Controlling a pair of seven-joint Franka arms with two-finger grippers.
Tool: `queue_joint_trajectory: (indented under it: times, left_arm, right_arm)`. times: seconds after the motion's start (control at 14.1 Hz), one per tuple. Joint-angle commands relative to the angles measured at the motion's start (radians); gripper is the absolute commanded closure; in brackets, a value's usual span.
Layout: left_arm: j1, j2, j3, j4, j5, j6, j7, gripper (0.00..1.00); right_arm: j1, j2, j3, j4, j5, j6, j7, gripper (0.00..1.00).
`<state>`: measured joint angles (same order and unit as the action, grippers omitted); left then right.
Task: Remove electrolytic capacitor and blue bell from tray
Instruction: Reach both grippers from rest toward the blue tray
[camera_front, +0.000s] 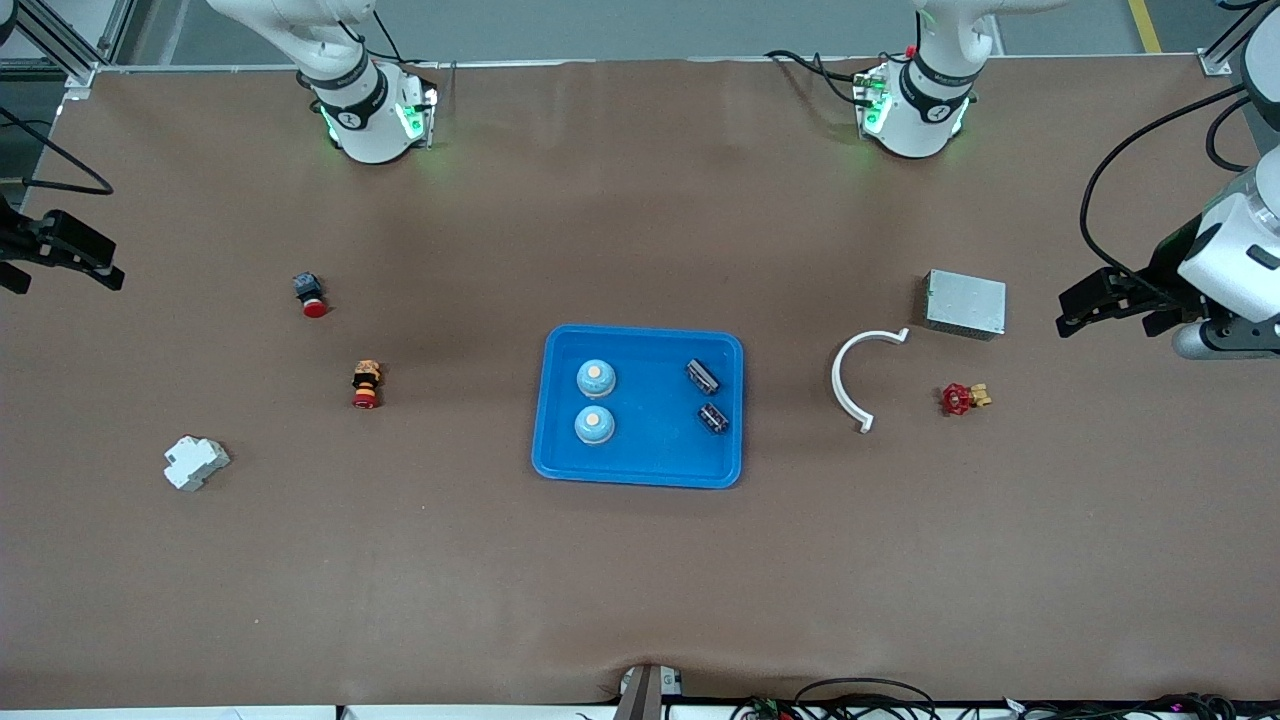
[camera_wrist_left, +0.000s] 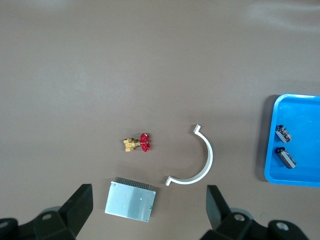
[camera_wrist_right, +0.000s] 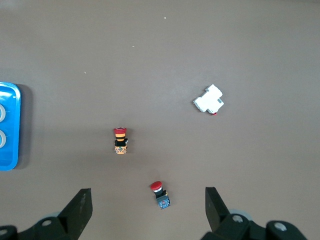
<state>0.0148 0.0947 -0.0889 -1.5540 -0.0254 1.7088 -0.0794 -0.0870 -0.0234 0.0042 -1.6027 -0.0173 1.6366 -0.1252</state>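
Observation:
Two light blue bells (camera_front: 595, 377) (camera_front: 594, 424) and two dark capacitors (camera_front: 702, 375) (camera_front: 713, 418) lie in a blue tray (camera_front: 640, 480) at the table's middle. The bells are on the side toward the right arm's end, the capacitors (camera_wrist_left: 284, 134) toward the left arm's end. My left gripper (camera_front: 1095, 305) hangs open and empty over the left arm's end of the table, its fingers (camera_wrist_left: 82, 202) wide apart above a metal box. My right gripper (camera_front: 65, 255) hangs open and empty over the right arm's end, its fingers (camera_wrist_right: 82, 202) spread above a red push button.
Toward the left arm's end lie a silver metal box (camera_front: 965, 303), a white curved clamp (camera_front: 850, 385) and a red-handled brass valve (camera_front: 960, 399). Toward the right arm's end lie a red push button (camera_front: 310, 295), an orange-and-red button (camera_front: 366, 384) and a white breaker (camera_front: 196, 462).

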Motion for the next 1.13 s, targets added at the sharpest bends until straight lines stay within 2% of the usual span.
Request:
queue_joint_trajectory:
  times: [0.0, 0.35, 0.85, 1.06]
  left_arm:
    - [0.004, 0.000, -0.003, 0.005, 0.018, -0.009, 0.010, 0.00]
    - [0.004, 0.000, -0.002, 0.008, 0.016, -0.009, 0.006, 0.00]
    - [-0.009, 0.017, -0.006, 0.003, 0.010, -0.014, -0.017, 0.00]
    - [-0.019, 0.054, -0.011, 0.003, 0.002, -0.020, -0.159, 0.00]
  right_arm:
    - [0.001, -0.017, 0.002, -0.013, -0.006, 0.003, -0.005, 0.00]
    - [0.007, -0.015, 0.003, -0.014, -0.006, 0.008, 0.007, 0.00]
    - [0.216, -0.010, 0.003, -0.144, 0.019, 0.098, 0.280, 0.00]
    - [0.295, 0.011, 0.003, -0.238, 0.054, 0.200, 0.407, 0.00]
